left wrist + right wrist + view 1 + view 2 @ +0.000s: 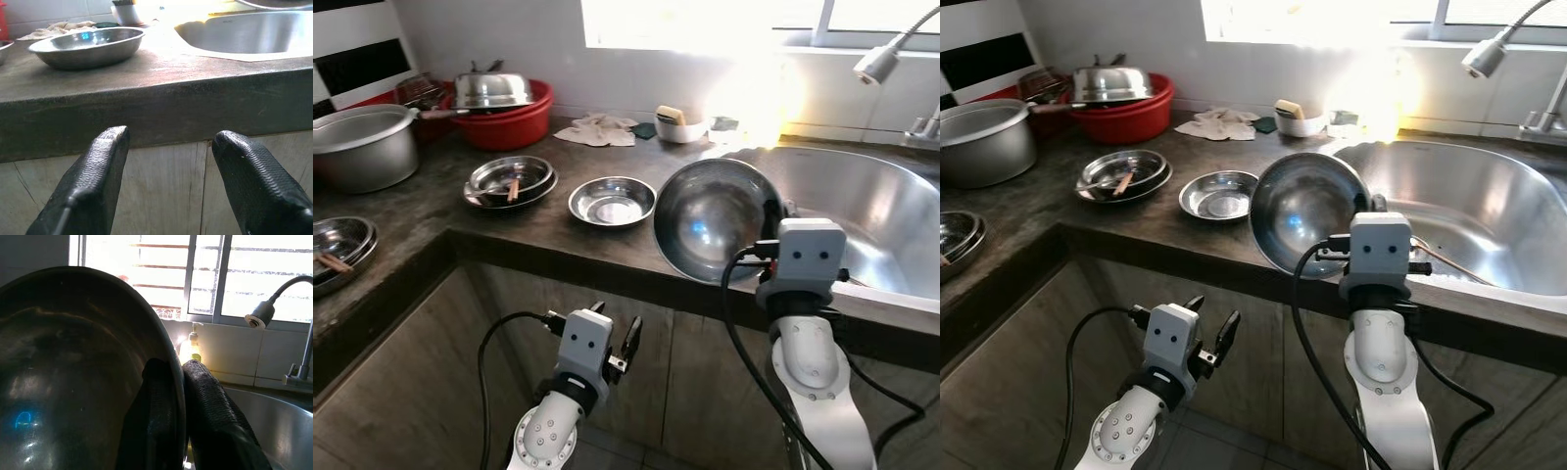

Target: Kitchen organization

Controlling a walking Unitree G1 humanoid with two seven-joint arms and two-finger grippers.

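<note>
Dark stone counter point(431, 211) across mid-frame, steel sink point(891, 225) right under bright window; right gripper point(178, 396) pinching big steel bowl point(715, 220) rim, tilted; left gripper point(168, 147) wide, below counter edge

left gripper point(615, 343): low, fingers spread | right gripper point(178, 396): raised, fingers clamped
</note>
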